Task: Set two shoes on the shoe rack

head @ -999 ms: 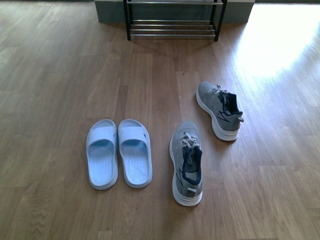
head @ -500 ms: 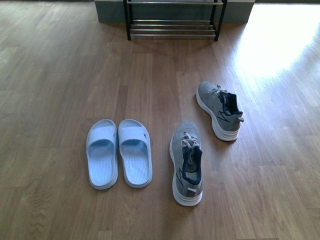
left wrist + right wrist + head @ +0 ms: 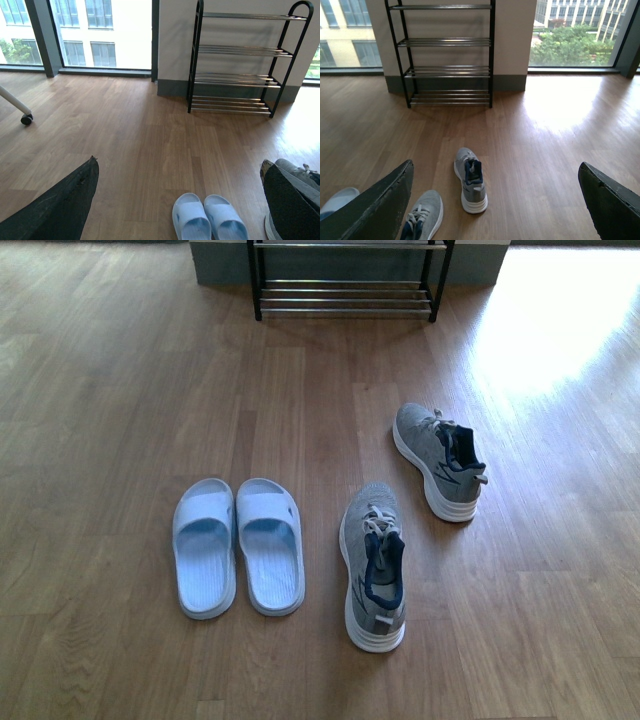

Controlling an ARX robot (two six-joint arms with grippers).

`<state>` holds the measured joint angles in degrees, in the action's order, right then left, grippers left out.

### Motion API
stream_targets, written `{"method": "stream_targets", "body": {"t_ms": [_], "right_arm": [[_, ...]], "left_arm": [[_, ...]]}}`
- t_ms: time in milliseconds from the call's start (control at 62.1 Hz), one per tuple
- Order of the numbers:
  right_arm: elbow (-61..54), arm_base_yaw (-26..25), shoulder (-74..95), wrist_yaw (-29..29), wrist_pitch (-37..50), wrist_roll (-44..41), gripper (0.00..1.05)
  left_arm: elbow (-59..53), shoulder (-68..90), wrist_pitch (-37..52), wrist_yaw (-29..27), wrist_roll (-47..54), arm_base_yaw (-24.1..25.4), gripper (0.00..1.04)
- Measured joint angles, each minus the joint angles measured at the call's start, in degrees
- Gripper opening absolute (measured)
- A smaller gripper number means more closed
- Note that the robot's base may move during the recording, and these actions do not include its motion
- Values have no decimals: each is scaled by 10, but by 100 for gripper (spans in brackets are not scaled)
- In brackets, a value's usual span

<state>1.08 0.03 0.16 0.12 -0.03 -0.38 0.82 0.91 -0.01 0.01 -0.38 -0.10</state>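
— Right, what's lying on the floor [image 3: 120, 390]?

— Warm wood-grain planks, glossy where the daylight hits. Two grey knit sneakers are out there. The near sneaker [image 3: 375, 565] has a white ribbed sole, navy lining and pale laces, and its toe points toward the shoe rack [image 3: 345, 298]. The far sneaker [image 3: 438, 460] sits angled, further right and a little closer to the rack. Left of them is a pair of pale blue slides [image 3: 268, 550], smooth moulded rubber, side by side and just about touching.

— And the rack?

— Black metal frame, shiny chrome bars for shelves, standing against the wall, well apart from every shoe.

— Fingers?

— The left fingers [image 3: 60, 210], dark and matte, are spread wide apart; the slides show between them, clear of both. The right fingers [image 3: 375, 210] are spread wide too, with the far sneaker between them, untouched. The near sneaker's toe peeks out just beside one finger.
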Motion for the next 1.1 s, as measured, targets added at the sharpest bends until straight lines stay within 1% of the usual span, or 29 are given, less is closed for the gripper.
{"method": "stream_targets", "body": {"t_ms": [1096], "right_arm": [[0, 0, 0, -3, 0, 0, 96]], "left_arm": [[0, 0, 0, -2, 0, 0, 95]]}}
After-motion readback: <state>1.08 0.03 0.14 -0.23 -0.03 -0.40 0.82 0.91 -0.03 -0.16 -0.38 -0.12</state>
